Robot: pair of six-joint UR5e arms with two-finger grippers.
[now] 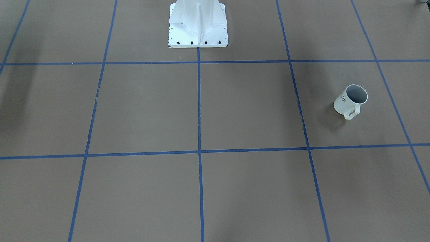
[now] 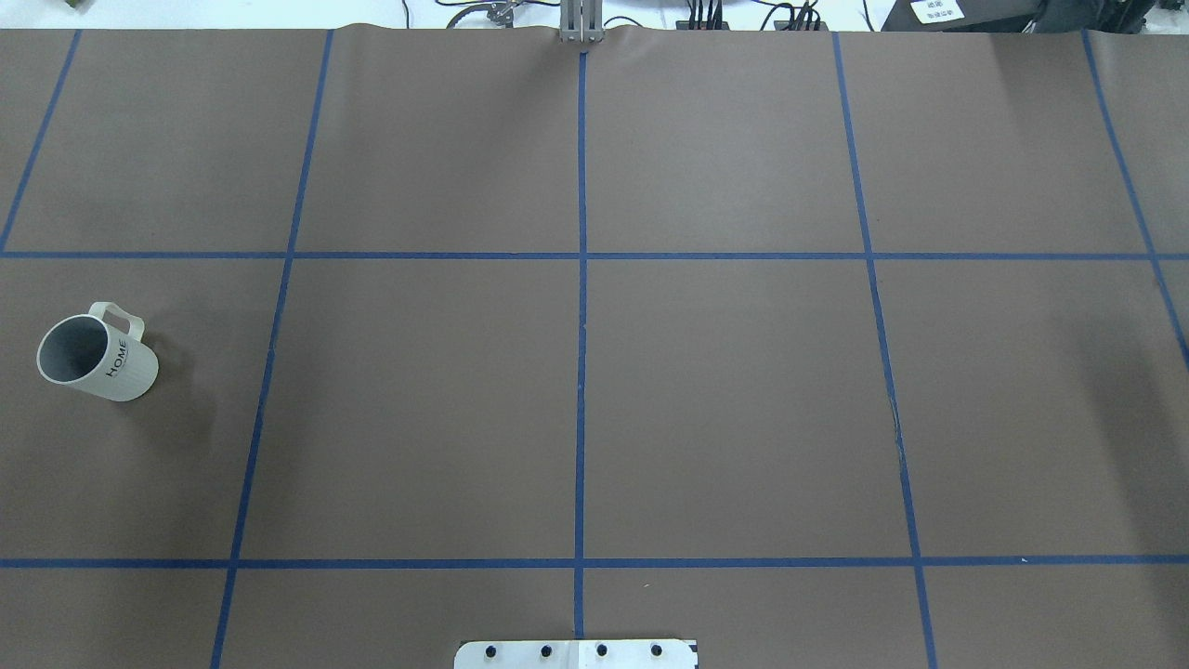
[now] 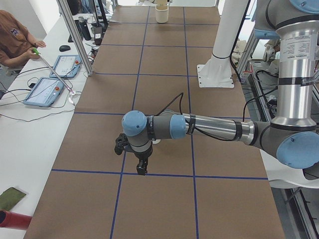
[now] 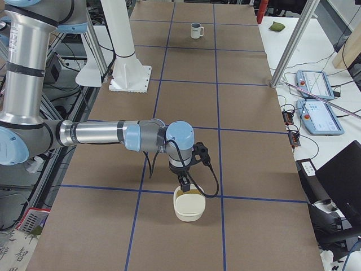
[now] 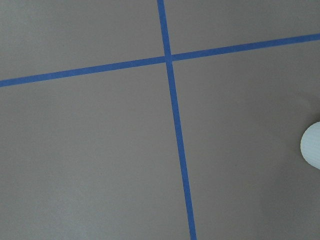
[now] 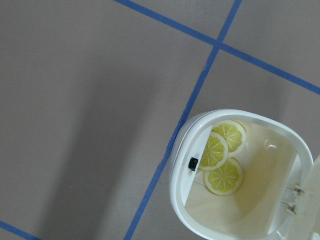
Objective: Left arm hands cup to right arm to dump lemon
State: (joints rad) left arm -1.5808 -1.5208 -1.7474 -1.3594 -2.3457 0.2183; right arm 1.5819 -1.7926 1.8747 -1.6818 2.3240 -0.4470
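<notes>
Seen from the right end of the table [image 4: 254, 169], the right arm [image 4: 101, 134] reaches out nearest, the right gripper [image 4: 184, 182] pointing down just above an open cream box [image 4: 187, 214] holding three lemon slices [image 6: 223, 176]; I cannot tell whether its jaws are released or clenched. Far down the table, on the robot's left, the cup [image 4: 196, 30] stands upright. The left arm [image 3: 214, 128] stretches low over the tape lines [image 5: 175, 117], left gripper [image 3: 142, 166] pointing down, jaws equally unreadable.

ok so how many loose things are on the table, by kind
mug: 1
container: 1
lemon slices: 3
total: 5
</notes>
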